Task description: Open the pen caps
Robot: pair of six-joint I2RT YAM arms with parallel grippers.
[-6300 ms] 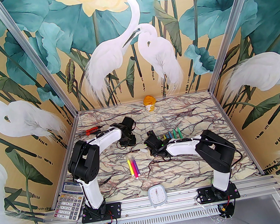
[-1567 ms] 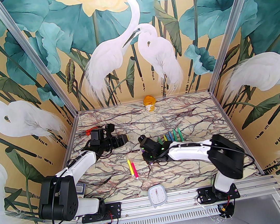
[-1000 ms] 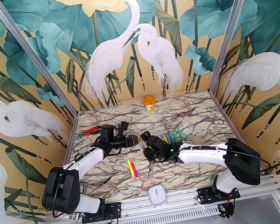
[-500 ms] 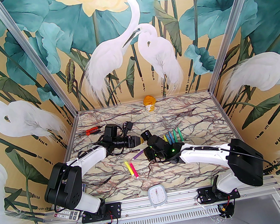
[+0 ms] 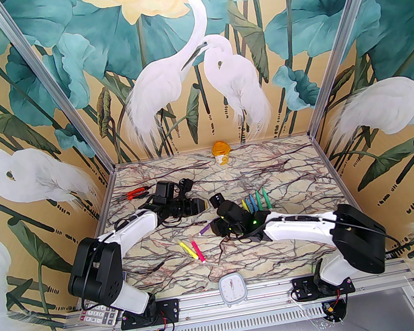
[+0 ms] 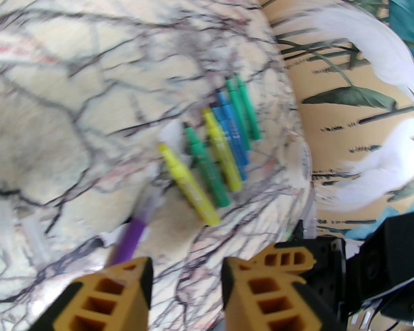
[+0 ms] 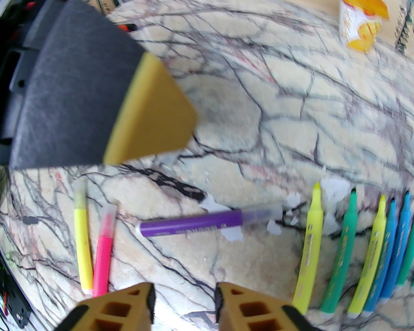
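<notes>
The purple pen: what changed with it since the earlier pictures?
The right hand lifted the purple pen from beside the pink pen, then let go; it now lies on the table, clear cap on. The left hand came nearer. The row of pens stayed.

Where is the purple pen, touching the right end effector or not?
Apart. The right wrist view shows bare table between the purple pen and the right end effector.
</notes>
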